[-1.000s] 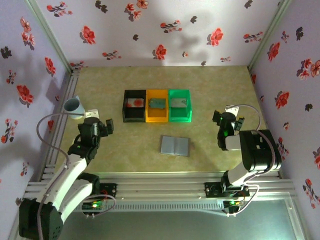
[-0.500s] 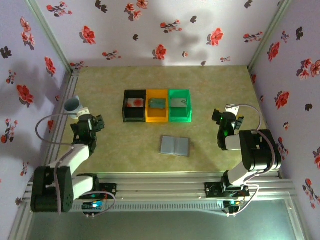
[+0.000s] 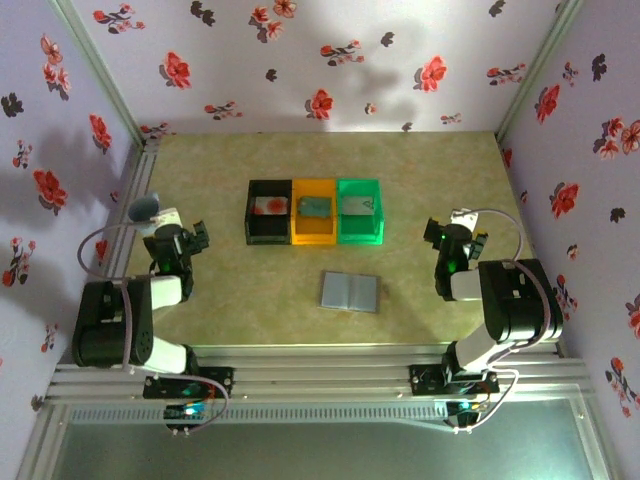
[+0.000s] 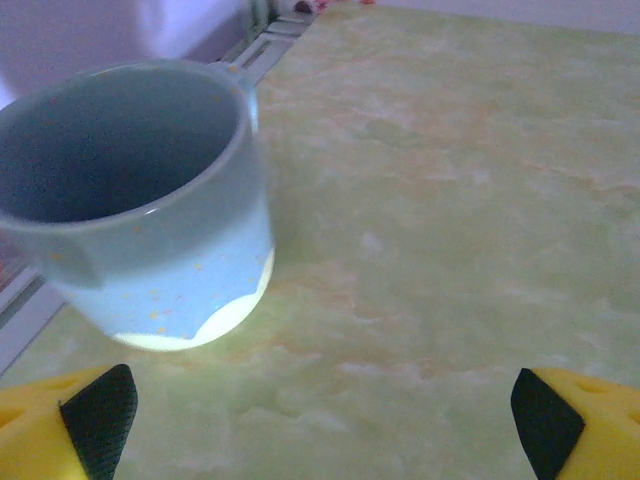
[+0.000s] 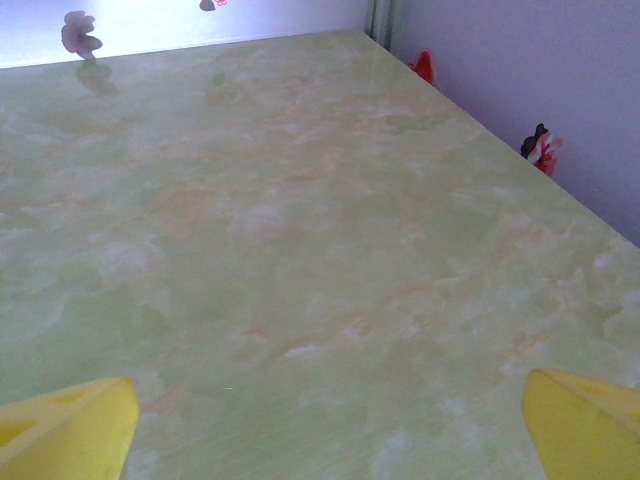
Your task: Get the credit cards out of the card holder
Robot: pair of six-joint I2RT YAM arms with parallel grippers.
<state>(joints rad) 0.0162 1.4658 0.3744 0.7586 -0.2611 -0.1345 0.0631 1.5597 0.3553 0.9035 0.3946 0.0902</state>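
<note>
Judging by how things lie, I take the emptying to be finished or nearly so: the card holder [image 3: 350, 291] lies opened flat on the table [image 3: 260, 300], near its front edge and between my two arms, and I can make out no card on either half, though the top view is too small to be sure of a tucked-in one. The credit cards [image 3: 315, 206] sit one apiece in the black bin [image 3: 251, 215], the orange bin [image 3: 314, 238] and the green bin [image 3: 361, 238], lined up side by side just beyond the holder. Doing this step well means checking the holder's pockets before calling it done; if one card remains, I would pin one half with one gripper and slide the card out flat with the other, not lift the whole holder. It also means minding the pale blue cup [image 4: 140, 200], which stands just ahead of my left gripper [image 4: 320, 425] and to its left; any swing from here should go up and inward first, or I could knock it over. Both arms are folded back close to their bases, well apart from the holder and the bins, wrists low and pointing out across the table. My left gripper's jaws stand wide and grasp nothing, and my right gripper [image 5: 330, 425] is likewise spread, bare table between its yellow fingertips [image 5: 70, 420].
</note>
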